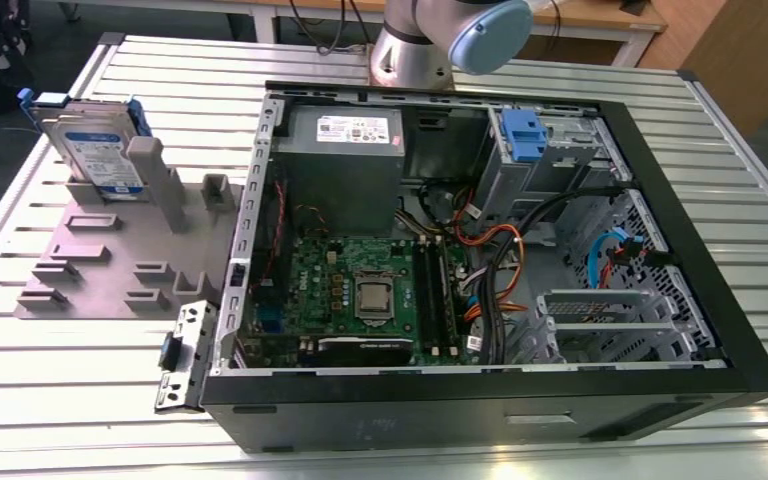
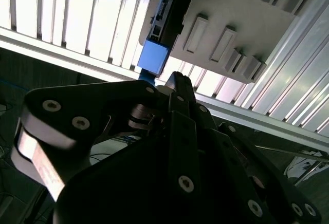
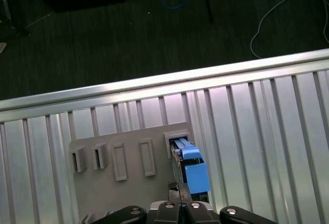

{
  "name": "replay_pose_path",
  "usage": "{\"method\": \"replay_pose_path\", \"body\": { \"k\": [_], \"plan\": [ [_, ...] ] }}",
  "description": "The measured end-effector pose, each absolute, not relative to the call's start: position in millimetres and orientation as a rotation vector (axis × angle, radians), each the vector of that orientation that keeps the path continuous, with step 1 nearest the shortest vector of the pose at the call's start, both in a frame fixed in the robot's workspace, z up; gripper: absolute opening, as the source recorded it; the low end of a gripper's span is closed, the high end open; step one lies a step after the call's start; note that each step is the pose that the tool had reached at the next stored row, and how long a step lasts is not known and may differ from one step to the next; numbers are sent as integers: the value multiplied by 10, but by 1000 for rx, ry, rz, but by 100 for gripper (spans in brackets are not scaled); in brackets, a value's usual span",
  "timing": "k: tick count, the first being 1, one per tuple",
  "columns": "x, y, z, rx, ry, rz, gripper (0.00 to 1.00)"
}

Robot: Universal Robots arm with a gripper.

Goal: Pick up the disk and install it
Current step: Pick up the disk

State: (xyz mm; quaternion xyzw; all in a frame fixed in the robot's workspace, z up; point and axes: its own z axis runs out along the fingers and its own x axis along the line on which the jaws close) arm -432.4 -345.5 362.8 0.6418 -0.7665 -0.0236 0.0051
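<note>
On the table (image 1: 51,420), beside the computer case (image 1: 491,410), we hover above the disk (image 1: 97,160).
It stands on edge in a grey holder (image 1: 104,265) (top free for grasping); the gripper (image 3: 181,208) is shut, holding nothing.

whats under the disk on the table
A grey slotted stand on the ribbed table; the disk stands upright in it. Its bottom edge is hidden by the stand's posts.

Print on disk (image 1: 101,150), PSU (image 1: 340,165) seems illegible.
</note>
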Motion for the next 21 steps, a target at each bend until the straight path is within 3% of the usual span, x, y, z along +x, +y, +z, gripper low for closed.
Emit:
{"method": "replay_pose_path", "body": {
  "k": [3, 5, 8, 9, 16, 17, 21],
  "plan": [
    [-4323, -3432, 3622, 2010, -2400, -74, 17],
    [-4324, -3422, 3614, 2010, -2400, -74, 29],
    [-4324, -3412, 3590, 2010, -2400, -74, 35],
    [-4324, -3409, 3577, 2010, -2400, -74, 42],
    [-4323, -3390, 3515, 2041, -2373, -74, 42],
    [-4323, -3389, 3509, 2052, -2363, -73, 49],
    [-4324, -3383, 3476, 2094, -2325, -73, 49]
  ]
}}
